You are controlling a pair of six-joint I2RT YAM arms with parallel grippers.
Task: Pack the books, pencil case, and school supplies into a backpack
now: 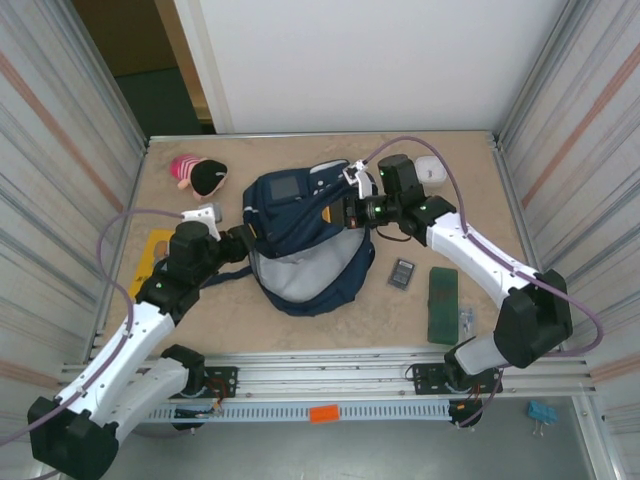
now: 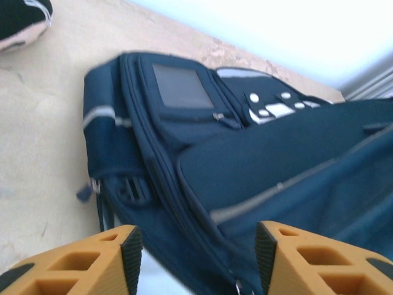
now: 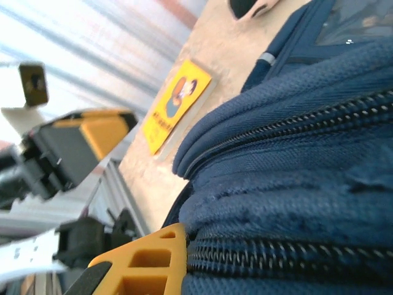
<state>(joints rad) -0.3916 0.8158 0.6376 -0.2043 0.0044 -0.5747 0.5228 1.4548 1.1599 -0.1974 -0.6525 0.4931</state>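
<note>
Navy backpack (image 1: 300, 255) lies unzipped; yellow book (image 1: 150, 255), green book (image 1: 442, 303), calculator (image 1: 401, 273) wait outside on the tabletop (image 1: 330, 330). Right gripper (image 1: 348, 208) pinches its rim; left gripper (image 2: 198, 255) gapes.

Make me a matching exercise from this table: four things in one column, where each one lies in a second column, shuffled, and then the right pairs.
Things
1. yellow book
2. dark green book
3. grey calculator
4. pink and black plush toy

Places
A. just right of the backpack
B. left of the backpack, on the far side
C. left of the backpack, on the near side
D. furthest right of the four

Pairs: 1-C, 2-D, 3-A, 4-B
</note>
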